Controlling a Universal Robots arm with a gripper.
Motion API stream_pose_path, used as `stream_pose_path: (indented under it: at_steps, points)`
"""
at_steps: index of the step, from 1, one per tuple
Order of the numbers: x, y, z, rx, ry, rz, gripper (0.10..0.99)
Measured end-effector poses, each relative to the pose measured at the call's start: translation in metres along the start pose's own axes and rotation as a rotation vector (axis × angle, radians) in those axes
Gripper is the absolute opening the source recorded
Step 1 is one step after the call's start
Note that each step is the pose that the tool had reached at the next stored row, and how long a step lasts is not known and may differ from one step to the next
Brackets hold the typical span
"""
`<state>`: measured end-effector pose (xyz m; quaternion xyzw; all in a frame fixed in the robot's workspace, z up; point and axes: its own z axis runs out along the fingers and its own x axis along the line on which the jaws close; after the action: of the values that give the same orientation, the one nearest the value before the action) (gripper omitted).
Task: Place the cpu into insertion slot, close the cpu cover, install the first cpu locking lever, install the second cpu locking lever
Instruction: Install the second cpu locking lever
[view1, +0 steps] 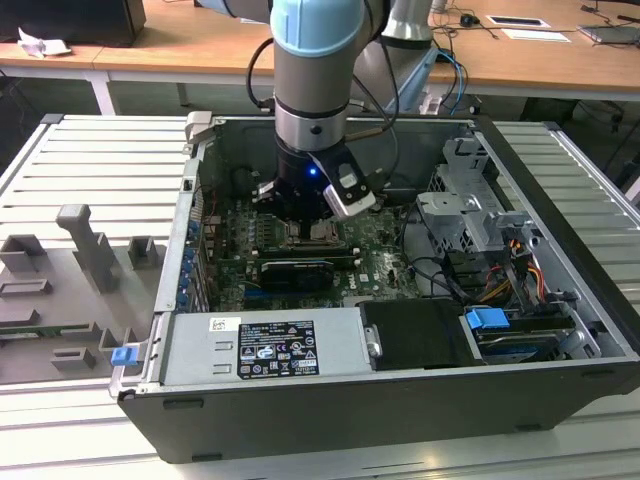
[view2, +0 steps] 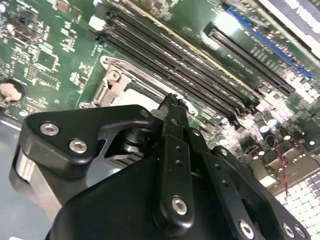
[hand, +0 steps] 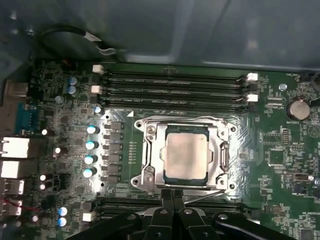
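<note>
CPU is seated in the insertion slot, w/ the cpu cover laid down around it. Pincer is pressed together, empty, at socket's edge; levers appear left.

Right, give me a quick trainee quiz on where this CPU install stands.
1. True or false: the pale silvery square chip lies in the square metal-rimmed socket on the green circuit board.
2. The thin silvery hinged frame plate is: A) standing upright; B) lying flat around the chip; C) set outside the case.
3. In the first wrist view, which is nearer the black claw: the socket or the round silver coin battery?
Key: 1 true; 2 B; 3 the socket.
</note>
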<state>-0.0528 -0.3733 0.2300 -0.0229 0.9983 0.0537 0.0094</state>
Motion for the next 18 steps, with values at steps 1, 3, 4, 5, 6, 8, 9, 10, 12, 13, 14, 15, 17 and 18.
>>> stream_pose_path:
  at_steps: [1,3,4,5,6,8,9,10,12,13,14,15,17,18]
  points:
    - [0.0009,-0.0012,-0.0001,0.0,0.0,0.0,0.102]
    - [0.0053,-0.0059,-0.0005,-0.003,0.0,-0.001,0.102]
    - [0.0069,-0.0065,-0.0004,-0.006,-0.0001,-0.002,0.102]
    - [0.0098,-0.0072,0.0003,-0.018,-0.0004,-0.004,0.102]
    - [0.0121,-0.0073,0.0024,-0.026,-0.0005,-0.008,0.102]
    - [0.0131,-0.0078,0.0067,-0.027,0.0001,-0.012,0.102]
    - [0.0133,-0.008,0.0086,-0.027,0.0003,-0.013,0.102]
    - [0.0135,-0.0082,0.0103,-0.027,0.0004,-0.014,0.102]
    - [0.014,-0.0092,0.012,-0.037,0.0002,-0.016,0.102]
    - [0.015,-0.0113,0.0124,-0.056,-0.0007,-0.017,0.102]
    - [0.0165,-0.014,0.0127,-0.072,-0.0019,-0.017,0.102]
    - [0.0175,-0.0171,0.0131,-0.083,-0.0025,-0.017,0.102]
    - [0.0181,-0.0204,0.0144,-0.101,-0.0036,-0.017,0.102]
    - [0.0189,-0.0213,0.0147,-0.109,-0.0045,-0.017,0.102]
